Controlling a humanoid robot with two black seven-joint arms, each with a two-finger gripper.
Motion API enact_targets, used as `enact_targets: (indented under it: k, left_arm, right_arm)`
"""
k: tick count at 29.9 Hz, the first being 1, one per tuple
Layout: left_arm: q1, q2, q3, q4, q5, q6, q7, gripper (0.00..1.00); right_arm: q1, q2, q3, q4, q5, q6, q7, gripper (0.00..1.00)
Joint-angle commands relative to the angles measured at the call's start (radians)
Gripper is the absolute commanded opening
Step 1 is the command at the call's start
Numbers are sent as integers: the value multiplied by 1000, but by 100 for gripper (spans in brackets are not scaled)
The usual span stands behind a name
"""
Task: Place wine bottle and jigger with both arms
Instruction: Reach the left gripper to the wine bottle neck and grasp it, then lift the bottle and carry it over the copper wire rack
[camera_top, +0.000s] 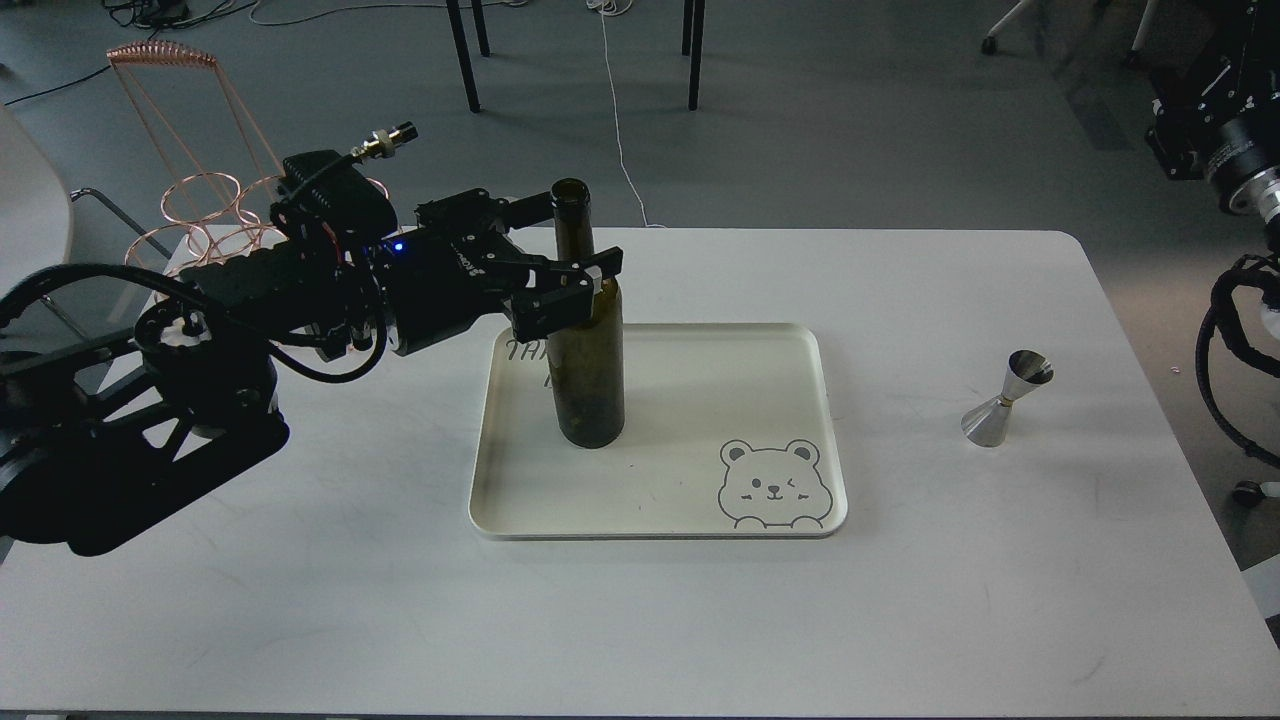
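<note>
The dark olive-green wine bottle (585, 370) stands upright on the left part of the cream tray (700, 400). My left gripper (578, 238) comes in from the left at the bottle's neck and shoulder. It is open, with one finger (585, 272) in front of the shoulder and the other behind the neck. The steel jigger (1005, 398) stands on the table at the right, away from the tray. Only parts of my right arm (1225, 150) show at the right edge; its gripper is partly in view.
A copper wire rack (200, 215) stands at the table's back left, partly behind my left arm. The tray has a bear drawing (775, 485) in its near right corner. Chair legs and cables lie on the floor beyond the white table (900, 600).
</note>
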Motion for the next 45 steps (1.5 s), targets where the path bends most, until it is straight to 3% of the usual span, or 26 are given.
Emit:
enact_targets:
  k: [1,2,3,12,18,22,30,37,42,45]
  left_arm:
    - [-2,0,-1,1,3,-1,-3,48]
    - [-2,1,-1,1,2,-1,-6,38]
    - [-2,4,-1,1,2,0,-6,34]
    - [-10,53,-19,-31,-4,23,-8,14]
    - [-39,86,-70,-150,-9,48,-6,13]
    - [-137,69,-67,-175,-12,32,-5,13]
    - [-229,-98,-61,-173,-11,-67,7,13]
    - [-231,-176,-53,-172,-8,-84,23,14]
    - [-229,-152,-56,-172,-9,-109,9,14]
    - [-229,-71,-71,-166,-18,-103,3,14]
  right_arm:
    - [1,-3,0,0,0,0,0,97]
    - [1,-3,0,0,0,0,0,97]
    - [1,-5,0,0,0,0,0,97]
    - [6,-3,0,0,0,0,0,97]
    - [6,-11,0,0,0,0,0,97]
    - [7,-12,0,0,0,0,0,97]
    - [3,-31,0,-2,1,2,0,97]
    - [-2,-44,3,-2,1,3,0,97]
    - [-3,-46,5,0,1,3,0,97]
    - [-3,-46,3,0,1,3,0,97]
